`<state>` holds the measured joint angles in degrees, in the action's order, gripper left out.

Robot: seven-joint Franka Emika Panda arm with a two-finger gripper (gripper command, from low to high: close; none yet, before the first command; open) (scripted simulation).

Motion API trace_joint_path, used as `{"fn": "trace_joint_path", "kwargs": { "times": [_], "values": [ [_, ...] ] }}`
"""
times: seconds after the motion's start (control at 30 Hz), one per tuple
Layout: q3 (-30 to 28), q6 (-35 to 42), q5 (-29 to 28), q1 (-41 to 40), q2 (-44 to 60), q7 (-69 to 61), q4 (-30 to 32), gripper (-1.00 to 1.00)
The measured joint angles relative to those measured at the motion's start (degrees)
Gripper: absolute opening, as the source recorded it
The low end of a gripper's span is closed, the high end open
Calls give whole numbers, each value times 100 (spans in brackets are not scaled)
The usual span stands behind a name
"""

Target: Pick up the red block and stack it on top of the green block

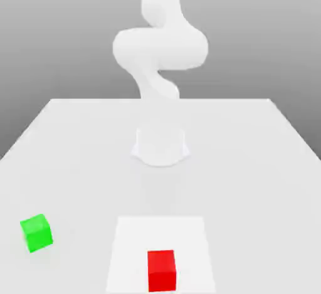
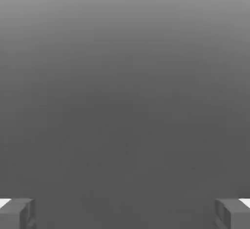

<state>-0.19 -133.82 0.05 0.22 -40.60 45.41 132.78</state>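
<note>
My smooth, white, rounded arm (image 1: pixel 160 48) rose from the broad, pale, plain table (image 1: pixel 81 161). On it lay a flat white square (image 1: pixel 135 242), and the red block (image 1: pixel 162 271), a matte cube, sat on its near part. The green block (image 1: pixel 37 232), another plain cube, stood turned askew toward the exterior view's left. My gripper (image 2: pixel 125 216) had its dark, angular fingers wide apart, holding nothing; neither block was between them.
</note>
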Motion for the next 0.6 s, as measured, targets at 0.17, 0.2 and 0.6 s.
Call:
{"fn": "trace_joint_path", "kwargs": {
  "times": [0.17,0.2,0.6],
  "values": [
    [-27,-418,23,32,1074,-97,205,0],
    [-29,-497,26,35,1282,-113,244,0],
    [-73,-1471,60,94,3775,-325,720,0]
  ]
}}
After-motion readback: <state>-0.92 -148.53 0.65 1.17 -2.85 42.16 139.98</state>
